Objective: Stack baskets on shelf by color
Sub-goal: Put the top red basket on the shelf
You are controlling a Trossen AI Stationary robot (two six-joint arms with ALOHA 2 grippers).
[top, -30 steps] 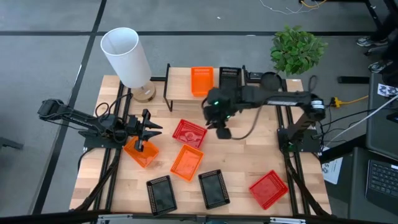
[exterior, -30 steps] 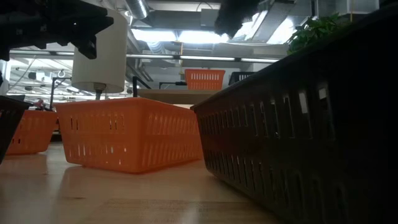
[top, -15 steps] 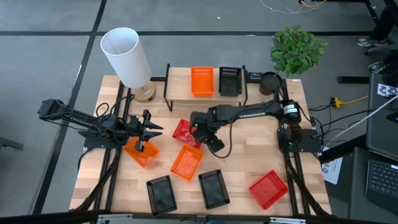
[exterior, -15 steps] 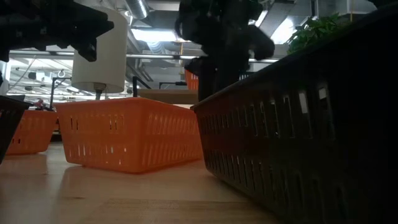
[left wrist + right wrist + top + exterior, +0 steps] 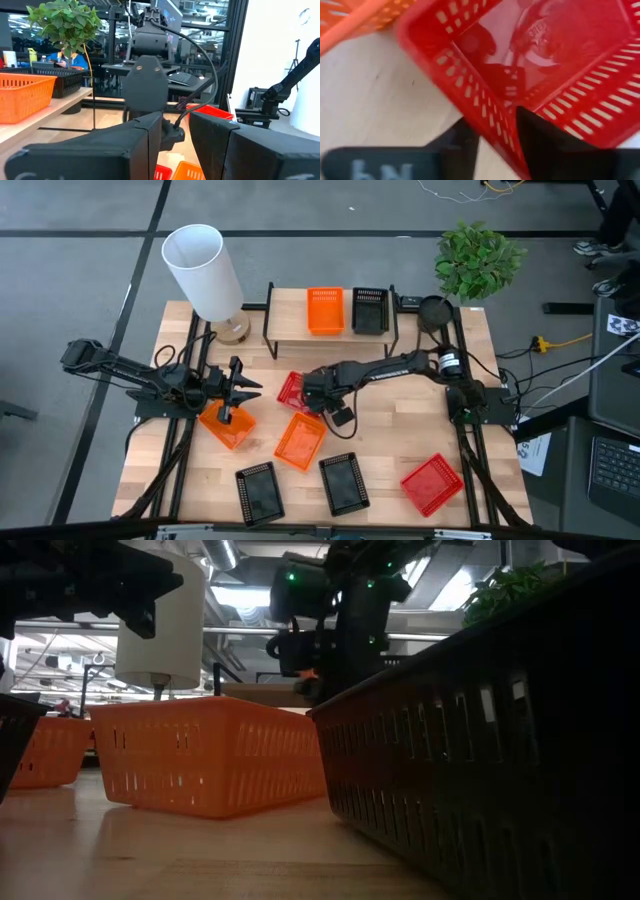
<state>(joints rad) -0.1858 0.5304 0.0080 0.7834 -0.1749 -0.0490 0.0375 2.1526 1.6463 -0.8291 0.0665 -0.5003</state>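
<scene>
Red plastic mesh basket [image 5: 294,390] sits on the wooden tabletop [image 5: 400,440] just in front of the low wooden shelf on black legs [image 5: 290,315]. Right tool [image 5: 312,392] is down at its near corner; in the right wrist view one dark finger [image 5: 540,137] sits inside the basket wall and the other outside, straddling the rim [image 5: 470,95]. Cannot tell whether they are pressing it.

On the shelf: one orange mesh basket [image 5: 324,310] and one black mesh basket [image 5: 369,310], side by side.

Loose on the tabletop: two more orange baskets [image 5: 301,440] [image 5: 226,425], two black [image 5: 259,493] [image 5: 344,483], one red [image 5: 432,484] near the right front corner.

Left tool [image 5: 232,388] hangs over the left orange basket, fingers apart, holding nothing.
</scene>
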